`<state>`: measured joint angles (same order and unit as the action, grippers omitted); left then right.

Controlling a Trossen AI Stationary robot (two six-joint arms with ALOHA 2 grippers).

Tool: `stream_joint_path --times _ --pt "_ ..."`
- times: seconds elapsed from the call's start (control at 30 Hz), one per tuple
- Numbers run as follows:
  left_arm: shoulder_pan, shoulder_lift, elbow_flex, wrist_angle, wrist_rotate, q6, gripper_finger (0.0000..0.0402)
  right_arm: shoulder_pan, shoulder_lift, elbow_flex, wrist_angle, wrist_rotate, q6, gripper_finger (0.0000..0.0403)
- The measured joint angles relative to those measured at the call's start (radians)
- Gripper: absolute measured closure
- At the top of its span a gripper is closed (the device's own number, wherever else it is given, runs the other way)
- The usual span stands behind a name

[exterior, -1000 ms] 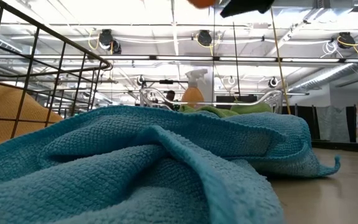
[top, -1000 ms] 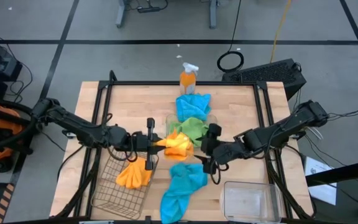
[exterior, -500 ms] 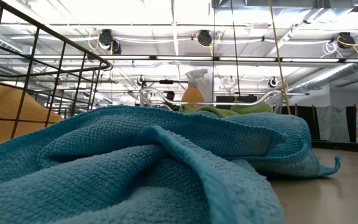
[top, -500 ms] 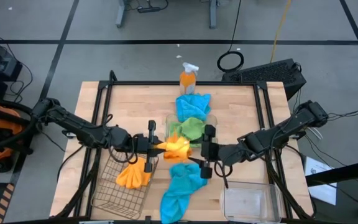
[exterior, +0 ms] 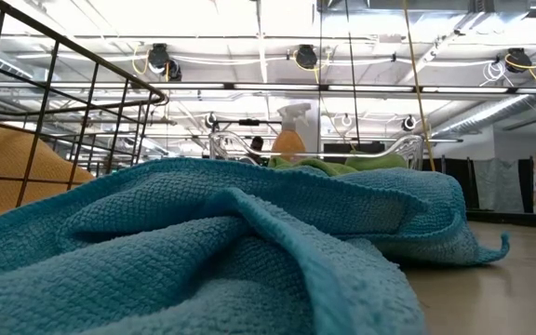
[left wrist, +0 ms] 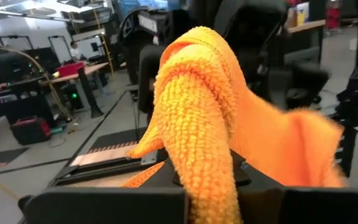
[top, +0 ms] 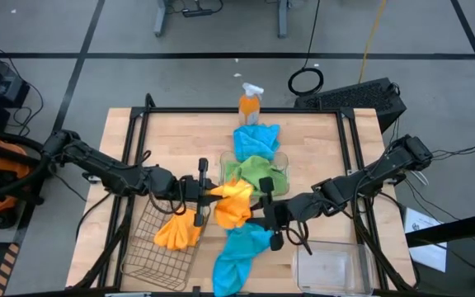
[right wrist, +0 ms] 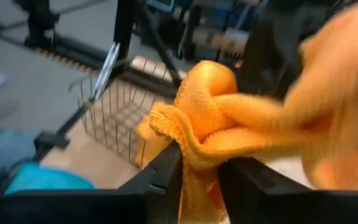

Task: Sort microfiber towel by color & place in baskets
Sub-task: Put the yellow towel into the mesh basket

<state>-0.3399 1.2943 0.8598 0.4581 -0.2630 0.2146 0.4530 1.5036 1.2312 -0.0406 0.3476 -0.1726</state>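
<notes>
An orange-yellow microfiber towel (top: pixel 233 205) hangs above the table's middle between my two grippers. My left gripper (top: pixel 207 195) is shut on its left side and my right gripper (top: pixel 259 211) is still part open around its right side. A second orange towel (top: pixel 177 231) lies in the wire mesh basket (top: pixel 143 256). One blue towel (top: pixel 242 252) lies crumpled on the table near the front. A green towel (top: pixel 254 171) sits in a clear basket (top: pixel 280 157), with another blue towel (top: pixel 256 138) behind it. My left gripper pinches a bunched fold of the orange towel (left wrist: pixel 201 177) between its two fingers, coming level from the table's left. The cloth rises over the fingers and drapes away from them, clear of the table. My right gripper, not yet shut, has a bunched, several-layered fold of the same towel (right wrist: pixel 199 163) between its two fingers (right wrist: pixel 166 177), coming level from the table's right. The rest of the cloth spreads slack beyond the fingers, off the table.
An orange spray bottle (top: pixel 250 103) stands at the far edge. A second clear plastic basket (top: pixel 332 266) sits at the near right corner. In the low view the blue towel (exterior: pixel 221 251) fills the foreground, with the wire basket (exterior: pixel 63 121) at its left.
My right gripper has moved toward the table's left and near edge, up to the orange towel's right side, and is closing on it. The towel, held in place by my left gripper, now hangs lower and wider between the two grippers.
</notes>
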Motion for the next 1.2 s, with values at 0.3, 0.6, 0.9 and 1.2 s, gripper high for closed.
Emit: stream_joint_path --times 0.3,0.6,0.9,1.2 --pt "0.005 0.048 0.000 -0.004 -0.009 0.000 0.0379 -0.010 0.000 0.000 0.053 0.179 0.046 0.0298" --pt "0.002 0.046 0.000 -0.004 0.002 0.000 0.0379 -0.003 0.000 0.000 0.026 0.203 0.084 0.0184" --pt "0.000 0.046 0.000 -0.015 0.019 0.000 0.0379 0.018 0.000 0.000 0.011 0.263 0.074 0.0102" --pt "-0.002 0.046 0.000 -0.020 0.097 0.000 0.0379 0.054 0.000 0.000 0.014 0.389 -0.025 0.0063"
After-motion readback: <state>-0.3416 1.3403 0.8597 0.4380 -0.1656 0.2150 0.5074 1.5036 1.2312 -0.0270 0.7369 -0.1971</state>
